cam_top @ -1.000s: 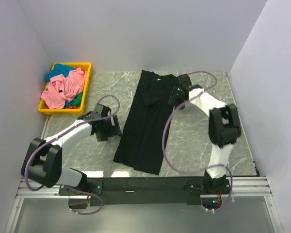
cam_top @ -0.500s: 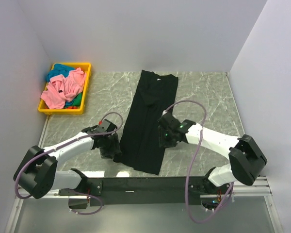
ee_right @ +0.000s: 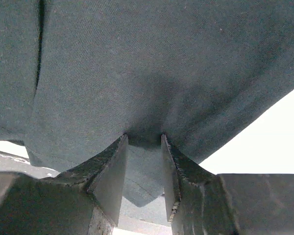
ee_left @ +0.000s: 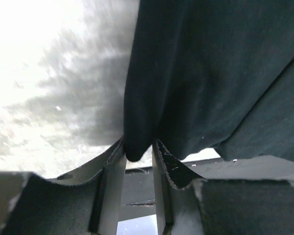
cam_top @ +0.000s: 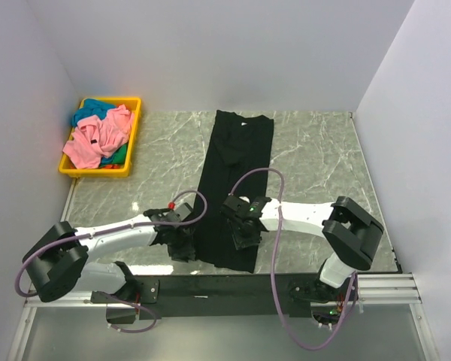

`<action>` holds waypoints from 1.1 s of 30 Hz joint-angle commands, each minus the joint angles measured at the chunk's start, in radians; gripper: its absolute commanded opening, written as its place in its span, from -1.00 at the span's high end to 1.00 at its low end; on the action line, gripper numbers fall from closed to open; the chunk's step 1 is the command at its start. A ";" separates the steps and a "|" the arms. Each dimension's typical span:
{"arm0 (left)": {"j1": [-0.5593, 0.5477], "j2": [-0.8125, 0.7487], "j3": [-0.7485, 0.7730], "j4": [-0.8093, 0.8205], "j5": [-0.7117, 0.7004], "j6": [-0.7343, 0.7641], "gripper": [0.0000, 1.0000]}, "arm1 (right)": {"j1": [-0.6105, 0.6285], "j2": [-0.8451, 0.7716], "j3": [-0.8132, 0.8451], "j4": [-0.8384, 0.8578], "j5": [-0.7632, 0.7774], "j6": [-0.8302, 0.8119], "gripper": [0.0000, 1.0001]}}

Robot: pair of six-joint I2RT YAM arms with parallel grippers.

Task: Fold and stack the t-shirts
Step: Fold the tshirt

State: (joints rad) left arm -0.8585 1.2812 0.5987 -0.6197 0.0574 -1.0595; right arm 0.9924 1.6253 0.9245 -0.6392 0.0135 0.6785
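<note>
The left arm (cam_top: 113,233) lies low and stretched along the near edge of the worktop (cam_top: 316,158). Its left hand (cam_top: 182,244) is at the near left corner of the black t-shirt (cam_top: 237,158). The right arm (cam_top: 308,214) reaches leftward from its base, elbow bent, and its right hand (cam_top: 244,233) sits over the shirt's near hem, just beside the left hand.

In the left wrist view, the left hand (ee_left: 138,147) has its two fingers drawn close. A rounded fold of the black t-shirt (ee_left: 210,73) lies between them, not yet pinched. In the right wrist view, the right hand (ee_right: 143,139) is likewise narrowed on the black t-shirt (ee_right: 161,63), and cloth fills the gap between its fingers.

The shirt is soft, matte knit, folded into a long narrow strip that runs from the far edge of the worktop toward the arms. The worktop is grey-green stone with pale veins, smooth and slightly glossy.

At the far left corner stands a yellow bin (cam_top: 133,143) of hard plastic. It holds a crumpled pink t-shirt (cam_top: 98,139) and a teal t-shirt (cam_top: 94,107). The bin is well apart from both hands. Bare worktop lies on either side of the black strip, wider on the right. White walls close in on three sides.
</note>
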 commanded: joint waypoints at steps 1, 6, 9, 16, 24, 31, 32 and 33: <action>-0.072 0.023 -0.016 -0.081 -0.017 -0.083 0.32 | 0.006 0.002 -0.073 -0.076 0.049 -0.007 0.18; -0.134 -0.015 0.006 -0.141 -0.034 -0.145 0.26 | 0.006 -0.102 -0.144 -0.096 0.046 0.033 0.18; -0.142 -0.093 0.012 -0.196 -0.054 -0.184 0.12 | 0.005 -0.186 -0.165 -0.134 0.071 0.061 0.17; -0.142 -0.174 0.049 -0.203 -0.102 -0.227 -0.30 | 0.006 -0.378 -0.208 -0.204 0.074 0.176 0.00; -0.142 -0.131 0.072 -0.155 -0.116 -0.211 -0.41 | 0.005 -0.464 -0.358 -0.074 -0.070 0.271 -0.09; -0.142 -0.102 0.067 -0.114 -0.111 -0.197 -0.42 | 0.005 -0.441 -0.406 -0.007 -0.098 0.297 -0.06; -0.142 -0.095 0.067 -0.106 -0.111 -0.195 -0.42 | 0.005 -0.440 -0.406 -0.004 -0.099 0.299 -0.04; -0.142 -0.088 0.066 -0.100 -0.111 -0.194 -0.42 | 0.006 -0.436 -0.405 -0.001 -0.099 0.299 -0.03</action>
State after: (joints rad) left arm -0.9966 1.1767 0.6353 -0.7574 -0.0349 -1.2572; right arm 0.9924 1.1801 0.5419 -0.7086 -0.0753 0.9474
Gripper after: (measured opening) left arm 0.710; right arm 0.523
